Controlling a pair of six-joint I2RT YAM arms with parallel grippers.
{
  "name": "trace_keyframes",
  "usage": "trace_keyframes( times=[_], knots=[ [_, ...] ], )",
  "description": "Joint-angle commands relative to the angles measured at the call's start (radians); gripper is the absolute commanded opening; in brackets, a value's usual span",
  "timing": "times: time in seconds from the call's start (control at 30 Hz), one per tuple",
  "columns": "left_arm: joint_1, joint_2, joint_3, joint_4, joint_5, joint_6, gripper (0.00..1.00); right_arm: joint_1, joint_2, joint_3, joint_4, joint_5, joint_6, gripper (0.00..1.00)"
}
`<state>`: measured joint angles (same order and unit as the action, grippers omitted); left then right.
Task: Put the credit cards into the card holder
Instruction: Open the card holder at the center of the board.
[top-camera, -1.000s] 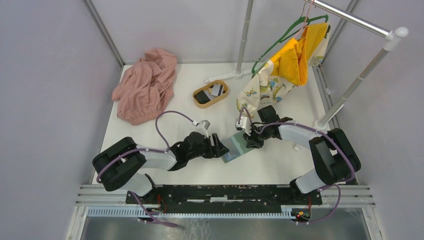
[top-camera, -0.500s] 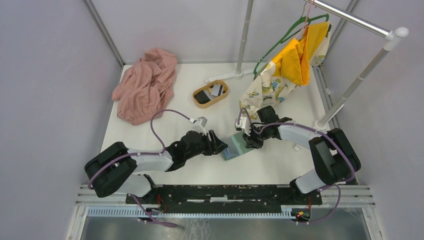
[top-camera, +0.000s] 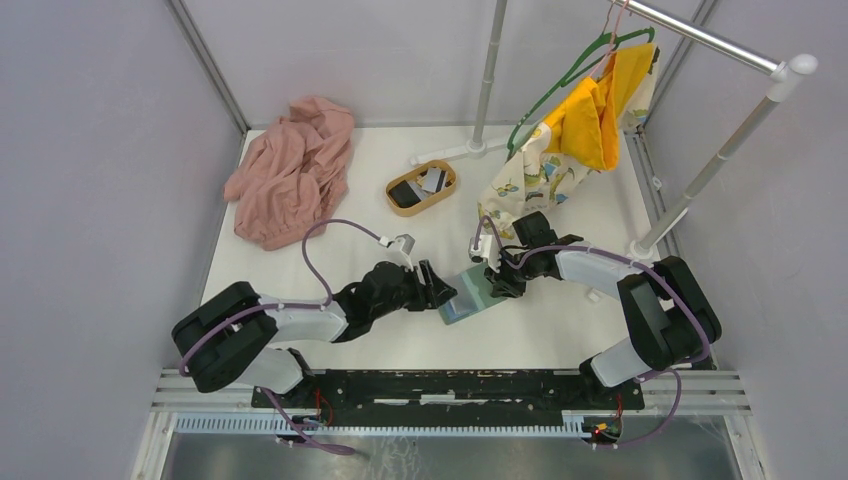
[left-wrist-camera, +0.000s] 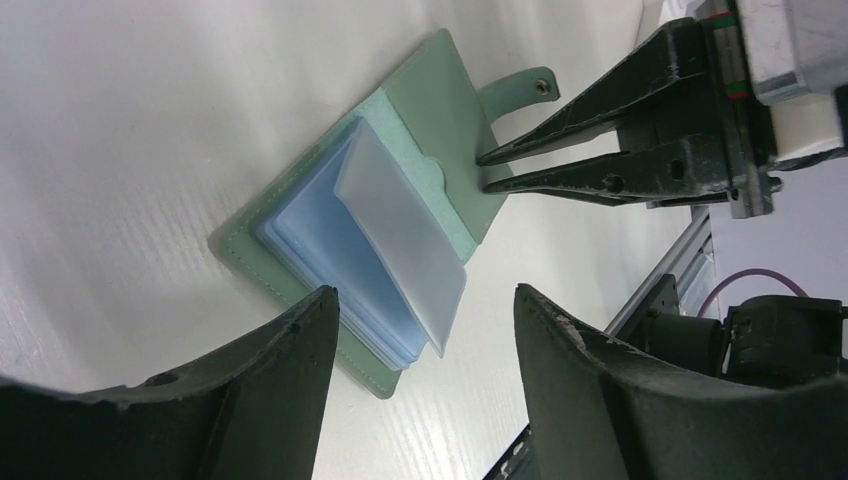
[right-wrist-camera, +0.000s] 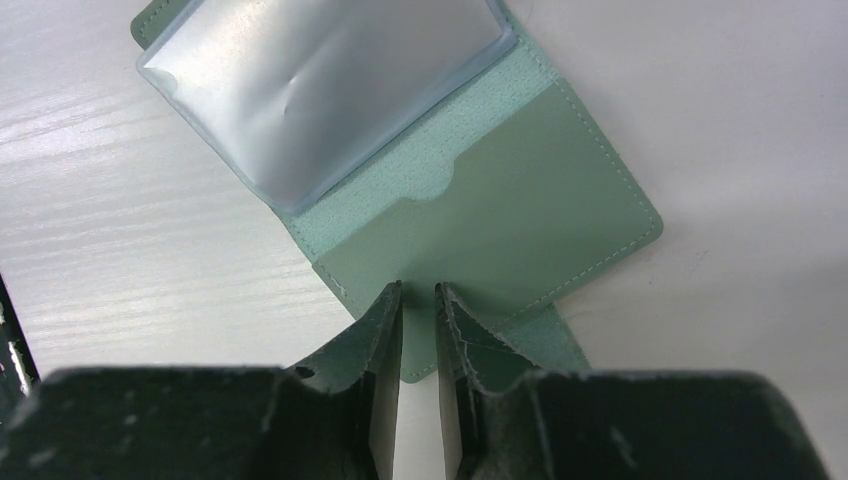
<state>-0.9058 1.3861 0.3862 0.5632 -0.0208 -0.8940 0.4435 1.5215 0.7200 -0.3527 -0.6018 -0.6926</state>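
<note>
While the card holder (top-camera: 468, 297) lies opened flat on the table (top-camera: 560, 330), about midway between the left and right edges and somewhat nearer the near edge than the far one, both arms reach in to it from either side. Its pale blue plastic sleeves (left-wrist-camera: 400, 240) fan up from the half facing the left arm, and the green flap (right-wrist-camera: 520, 200) with the little closing tab faces the right arm. The left gripper (top-camera: 441, 291) hovers just beside the holder with its fingers spread wide and nothing between them. The right gripper (right-wrist-camera: 418, 292) has its fingers drawn nearly together, only a thin slit between them, with the tips set on the edge of the green flap; whether they pinch the flap or merely press on it I cannot tell. The credit cards (top-camera: 418, 187), one black and one grey-white, lie in the oval wooden tray (top-camera: 455, 185) toward the far edge, well apart from the holder. A pink cloth (top-camera: 290, 170) is heaped in the far left corner.
</note>
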Motion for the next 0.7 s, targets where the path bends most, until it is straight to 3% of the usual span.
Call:
trace_keyframes(
  times=[0.0, 0.67],
  knots=[
    [-0.005, 0.046, 0.035, 0.035, -0.008, -0.035, 0.72, 0.019, 0.028, 0.001, -0.029, -0.004, 0.02, 0.24],
    [-0.005, 0.172, 0.066, 0.089, 0.0, -0.081, 0.77, 0.024, 0.024, 0.001, -0.029, -0.029, 0.028, 0.24]
  ],
)
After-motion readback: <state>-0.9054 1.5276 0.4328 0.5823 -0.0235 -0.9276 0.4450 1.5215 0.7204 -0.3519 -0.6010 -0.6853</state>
